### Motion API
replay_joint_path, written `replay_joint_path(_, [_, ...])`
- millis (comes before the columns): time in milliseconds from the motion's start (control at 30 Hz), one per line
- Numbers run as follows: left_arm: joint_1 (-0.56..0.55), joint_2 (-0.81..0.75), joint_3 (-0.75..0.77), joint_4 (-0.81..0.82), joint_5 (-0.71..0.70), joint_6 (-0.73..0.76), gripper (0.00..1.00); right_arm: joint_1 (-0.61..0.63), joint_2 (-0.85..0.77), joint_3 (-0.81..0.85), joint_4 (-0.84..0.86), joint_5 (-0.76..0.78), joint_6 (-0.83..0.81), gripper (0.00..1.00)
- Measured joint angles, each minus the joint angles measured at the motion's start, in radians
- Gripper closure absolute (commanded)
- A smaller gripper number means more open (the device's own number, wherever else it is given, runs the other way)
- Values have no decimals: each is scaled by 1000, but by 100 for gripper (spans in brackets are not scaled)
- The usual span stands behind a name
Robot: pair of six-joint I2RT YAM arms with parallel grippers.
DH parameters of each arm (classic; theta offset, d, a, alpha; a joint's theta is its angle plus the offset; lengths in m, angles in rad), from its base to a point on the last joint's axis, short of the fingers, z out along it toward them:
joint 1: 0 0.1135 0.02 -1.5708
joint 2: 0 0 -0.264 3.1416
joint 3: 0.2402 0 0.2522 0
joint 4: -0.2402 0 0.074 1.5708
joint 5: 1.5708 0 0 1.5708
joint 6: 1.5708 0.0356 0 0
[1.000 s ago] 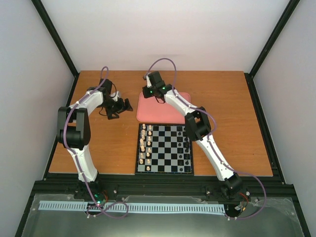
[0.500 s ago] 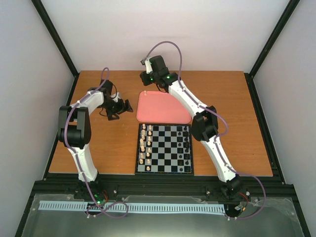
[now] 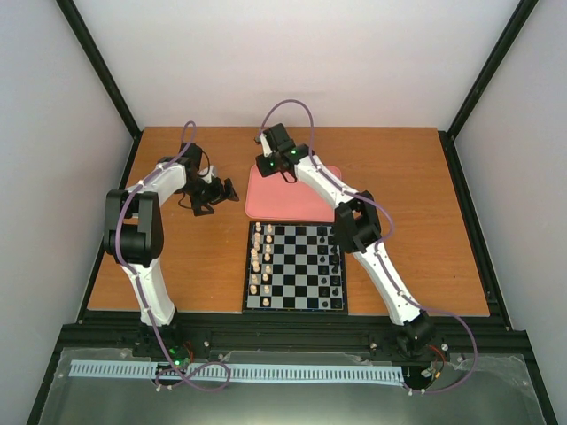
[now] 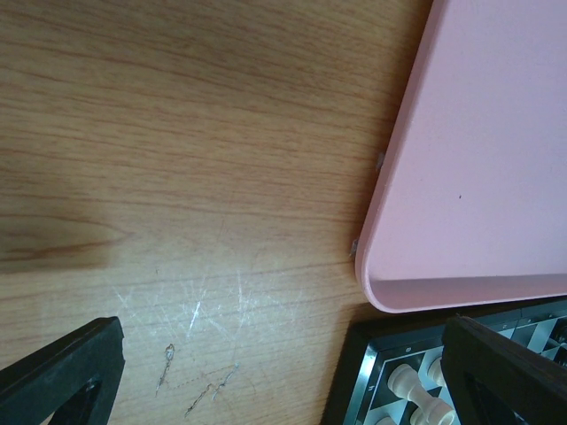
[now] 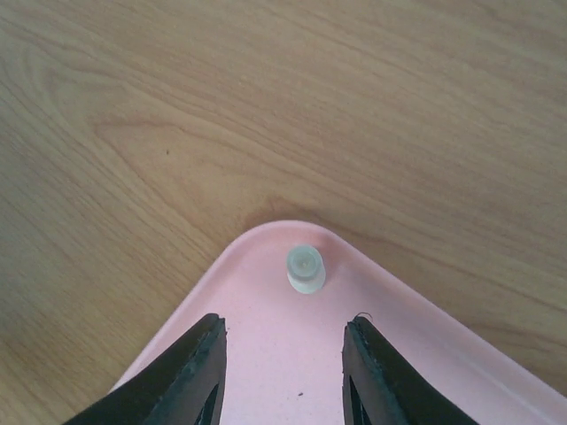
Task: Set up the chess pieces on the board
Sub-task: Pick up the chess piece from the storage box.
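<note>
I counted two arms (image 3: 142, 232), each ending in one gripper: the left gripper (image 3: 221, 190) and the right gripper (image 5: 283, 324). There was one board (image 3: 297, 266) and one pink tray (image 3: 301, 208). A single pale piece (image 5: 306, 268) stood just ahead of the right gripper's fingertips. On the board, the cream chess pieces (image 3: 262, 258) made two files, and the black pieces (image 3: 335, 262) lined the opposite edge (all too tiny for me to count singly).
</note>
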Motion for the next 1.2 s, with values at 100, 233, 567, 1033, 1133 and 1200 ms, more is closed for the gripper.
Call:
replay_joint_path(100, [0, 0, 0, 0, 0, 0, 0, 0, 11, 0, -8, 2, 0, 61])
replay_joint_path(233, [0, 0, 0, 0, 0, 0, 0, 0, 11, 0, 5, 1, 0, 57])
replay_joint_path(567, [0, 0, 0, 0, 0, 0, 0, 0, 48, 0, 27, 1, 0, 57])
replay_joint_path(1033, [0, 18, 0, 0, 0, 0, 0, 0, 98, 8, 110, 9, 3, 63])
replay_joint_path(1133, [0, 19, 0, 0, 0, 0, 0, 0, 108, 8, 121, 9, 7, 63])
replay_joint_path(1200, [0, 19, 0, 0, 0, 0, 0, 0, 110, 8, 127, 10, 8, 63])
